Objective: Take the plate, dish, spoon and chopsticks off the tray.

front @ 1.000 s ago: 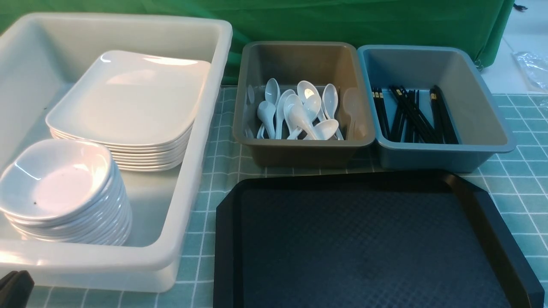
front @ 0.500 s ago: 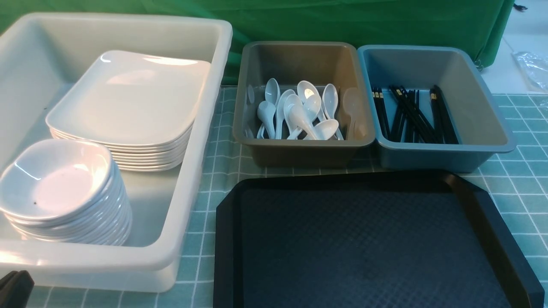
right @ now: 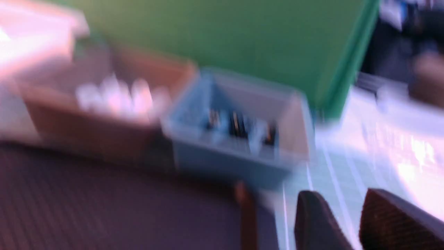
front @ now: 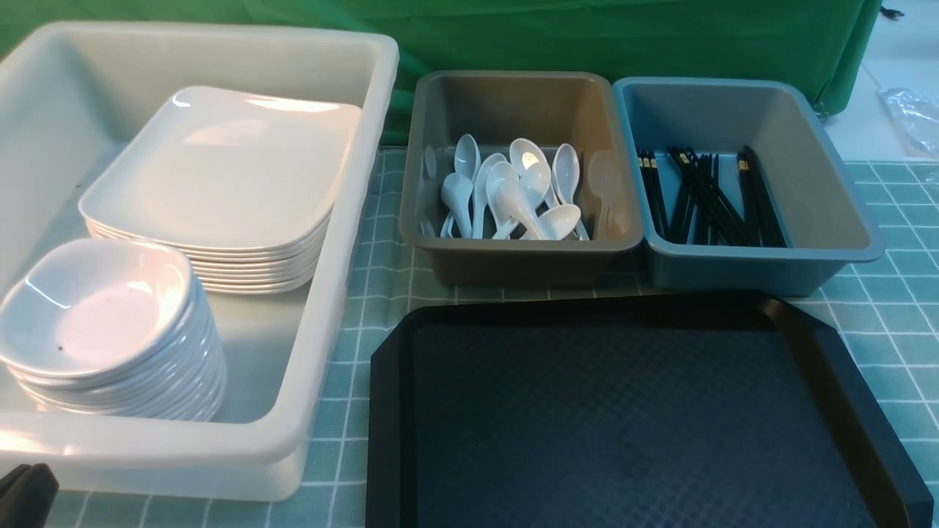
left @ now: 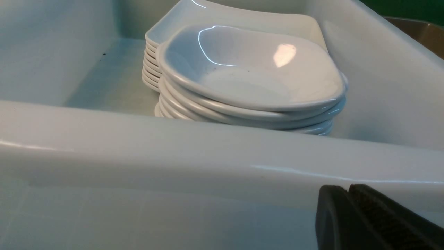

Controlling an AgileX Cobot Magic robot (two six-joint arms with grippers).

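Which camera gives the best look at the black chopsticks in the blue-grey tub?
The front view: the black chopsticks lie sharp inside the blue-grey plastic tub. The right wrist view shows them only as dark blurred streaks. The left wrist view misses them.

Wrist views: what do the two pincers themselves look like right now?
Only the fingertips show. The left pincer has two black fingers, the inner face of one ribbed with fine grooves. The right pincer has two dark, rounded fingers, one with a faintly textured face; that view is blurred. No cables, markings or arm links are visible. In the front view only a black corner of the left one shows.
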